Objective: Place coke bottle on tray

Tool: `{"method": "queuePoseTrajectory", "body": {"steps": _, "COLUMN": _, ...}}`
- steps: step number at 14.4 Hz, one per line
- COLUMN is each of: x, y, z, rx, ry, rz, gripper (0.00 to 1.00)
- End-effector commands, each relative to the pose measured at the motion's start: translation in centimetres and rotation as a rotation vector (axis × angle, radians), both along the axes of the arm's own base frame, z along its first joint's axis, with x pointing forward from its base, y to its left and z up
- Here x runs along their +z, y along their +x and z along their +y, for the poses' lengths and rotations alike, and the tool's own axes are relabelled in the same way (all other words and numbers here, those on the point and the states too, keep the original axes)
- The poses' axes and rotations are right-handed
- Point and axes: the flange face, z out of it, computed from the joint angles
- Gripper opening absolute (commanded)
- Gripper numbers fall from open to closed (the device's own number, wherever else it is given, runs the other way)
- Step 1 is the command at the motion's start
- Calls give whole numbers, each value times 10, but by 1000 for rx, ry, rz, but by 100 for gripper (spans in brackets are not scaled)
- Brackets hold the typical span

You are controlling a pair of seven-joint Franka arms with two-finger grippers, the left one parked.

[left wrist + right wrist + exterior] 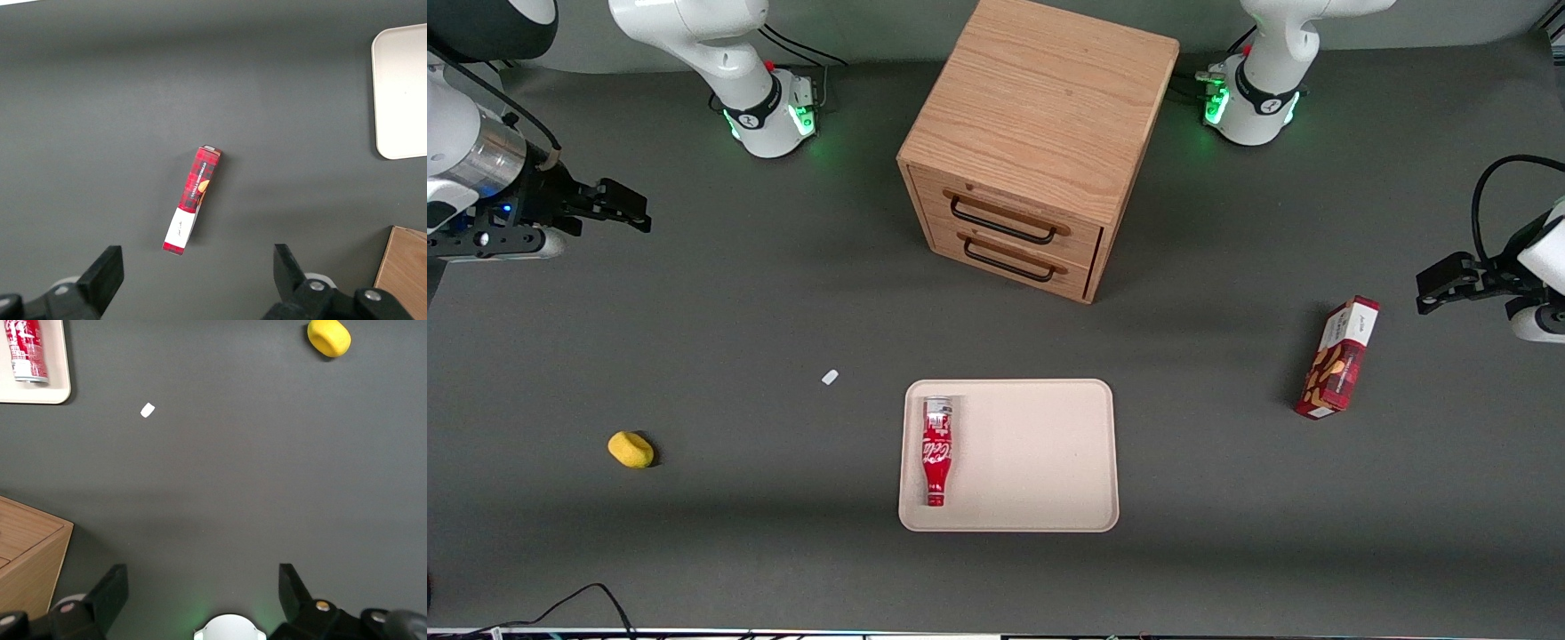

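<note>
Tool (627, 209) spread wide, gripping nothing, hanging high at working arm's end of table (783, 569), well apart from tray (1049, 462). Coke bottle (936, 451) lying flat inside tray, hard against rim on side toward working arm, silver base pointing to cabinet (1032, 151), neck toward front camera. Not upright, but fully within rim. Judged: placing done, bottle released, tool clear; nothing obviously left beyond parking the arm.

Edges: bottle touching or nearly touching rim, so little margin on that side; rest of tray bare. Small white scrap (830, 377) on table near tray corner, between tray and tool. Yellow object (631, 449) well off toward working arm's end. Cabinet farther from front camera than tray, drawers shut. Snack box (1337, 358) lying toward parked arm's end. Plenty of open table around tool for any retreat.
</note>
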Motion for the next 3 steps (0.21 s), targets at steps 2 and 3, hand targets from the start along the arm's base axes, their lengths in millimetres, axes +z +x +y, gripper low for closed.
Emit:
{"method": "queuePoseTrajectory", "body": {"steps": 2, "x": 5, "y": 8, "z": -7, "rx": -19, "ry": -2, "rz": -5, "gripper": 100}}
{"method": "queuePoseTrajectory", "body": {"steps": 3, "x": 5, "y": 7, "z": -10, "rx": -24, "ry": -1, "rz": -1, "gripper": 100}}
